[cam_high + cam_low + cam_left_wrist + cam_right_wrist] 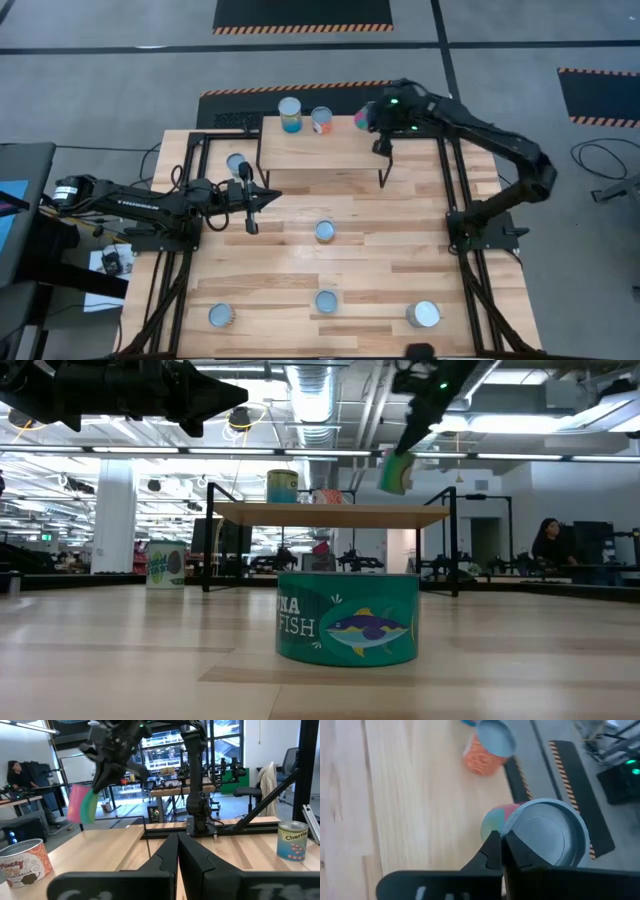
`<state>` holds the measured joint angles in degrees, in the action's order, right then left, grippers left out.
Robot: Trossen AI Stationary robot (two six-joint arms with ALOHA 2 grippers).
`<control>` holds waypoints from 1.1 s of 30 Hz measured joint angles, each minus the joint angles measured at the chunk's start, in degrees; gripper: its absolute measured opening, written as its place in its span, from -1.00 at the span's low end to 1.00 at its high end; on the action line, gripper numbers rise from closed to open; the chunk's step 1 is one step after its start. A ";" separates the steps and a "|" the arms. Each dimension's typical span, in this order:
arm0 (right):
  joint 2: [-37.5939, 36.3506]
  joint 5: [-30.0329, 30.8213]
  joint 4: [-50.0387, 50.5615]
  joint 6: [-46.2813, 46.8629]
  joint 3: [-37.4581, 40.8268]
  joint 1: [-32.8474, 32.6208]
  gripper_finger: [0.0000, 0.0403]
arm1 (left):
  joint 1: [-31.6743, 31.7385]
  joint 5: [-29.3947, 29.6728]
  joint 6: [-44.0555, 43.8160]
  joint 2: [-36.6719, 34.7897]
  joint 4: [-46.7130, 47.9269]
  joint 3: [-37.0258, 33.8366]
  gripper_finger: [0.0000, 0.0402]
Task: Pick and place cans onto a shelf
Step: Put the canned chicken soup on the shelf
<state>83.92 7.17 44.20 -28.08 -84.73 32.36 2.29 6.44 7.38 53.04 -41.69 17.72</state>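
Note:
The shelf point(330, 152) stands at the table's far middle, a light wood top on thin black legs. A teal can point(290, 115) and an orange can point(321, 120) stand on its far edge. My right gripper point(372, 124) is above the shelf's far right corner, shut on a pink-and-green can point(396, 472). My left gripper point(268, 196) hovers shut and empty near the shelf's left end. Several more cans stand upright on the table, among them one by the shelf's left legs point(237, 163) and one at the middle point(325, 231). My right gripper pinches the can's top rim point(512, 827) between its two fingers, at one spot on the edge of the silvery-blue lid. The fingers slant down from above. The can hangs tilted below them point(82, 805), clear of the shelf top.
Three cans stand along the table's near edge point(221, 316), point(326, 301), point(425, 314). The shelf's near half point(420, 795) is bare wood. Black frame rails point(455, 180) run along both sides of the table. A person sits far off in the room point(548, 540).

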 joint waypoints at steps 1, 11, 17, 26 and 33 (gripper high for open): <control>1.60 -0.04 0.40 -0.70 -1.29 -0.29 -0.97 | 0.01 0.00 0.00 0.00 0.00 0.00 -0.99; 14.52 -4.60 6.58 -3.91 -16.20 -0.29 -0.97 | 0.00 0.00 0.02 0.00 0.01 0.00 -0.99; 19.55 -5.81 11.81 -4.07 -22.53 1.31 -0.97 | 0.01 0.00 0.04 0.00 0.07 0.00 -0.99; 22.34 -9.05 15.51 -3.87 -25.16 3.19 -0.97 | -0.01 0.00 0.07 0.02 0.20 0.00 -0.99; 22.32 -9.18 15.62 -3.38 -25.25 3.43 -0.94 | 0.00 0.00 0.09 0.02 0.17 0.00 -0.99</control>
<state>106.24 -2.00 59.82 -31.46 -109.97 35.79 2.30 6.44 7.46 53.06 -41.52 17.72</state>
